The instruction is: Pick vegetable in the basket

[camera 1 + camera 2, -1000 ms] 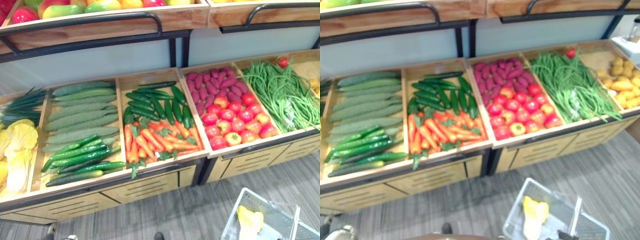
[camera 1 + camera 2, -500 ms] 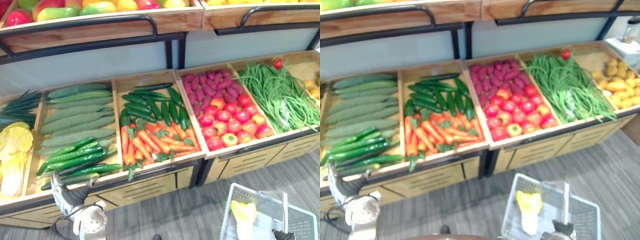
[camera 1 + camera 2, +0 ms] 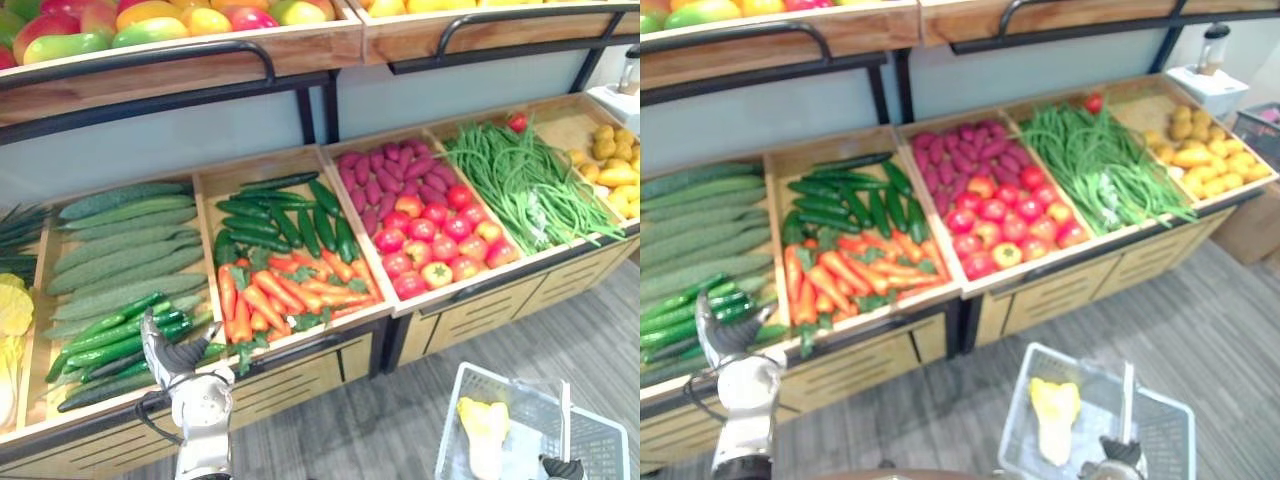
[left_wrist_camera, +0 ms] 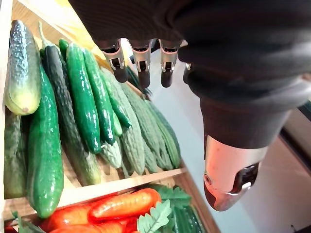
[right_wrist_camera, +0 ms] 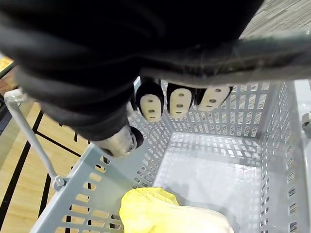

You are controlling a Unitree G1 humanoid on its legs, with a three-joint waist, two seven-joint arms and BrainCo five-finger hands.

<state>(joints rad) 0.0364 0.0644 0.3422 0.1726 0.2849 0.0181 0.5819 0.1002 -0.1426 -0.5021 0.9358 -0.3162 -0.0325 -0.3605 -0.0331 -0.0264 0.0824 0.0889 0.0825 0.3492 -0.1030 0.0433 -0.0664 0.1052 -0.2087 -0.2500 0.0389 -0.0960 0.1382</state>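
Dark green cucumbers [image 3: 120, 340] lie at the front of a wooden crate, seen close in the left wrist view [image 4: 82, 97]. My left hand [image 3: 168, 350] is raised at that crate's front edge, its fingers [image 4: 141, 63] straight and open just above the cucumbers, holding nothing. A grey plastic basket [image 3: 1165, 435] hangs low on the right over the floor, with a yellow vegetable [image 3: 482, 425] lying inside it [image 5: 165, 213]. My right hand [image 3: 562, 468] has its fingers [image 5: 177, 102] curled round the basket's handle [image 5: 272, 46].
The stand holds crates of pale ridged gourds [image 3: 125, 245], carrots [image 3: 280, 290], purple sweet potatoes [image 3: 395, 175], tomatoes [image 3: 435, 240], green beans [image 3: 530, 180] and potatoes [image 3: 615, 170]. A fruit shelf with a black rail [image 3: 150, 60] overhangs the back. Grey floor lies in front.
The camera has turned, shifting the stand leftward. My left hand came up from the lower left to the cucumber crate's front edge. The right hand still carries the basket.
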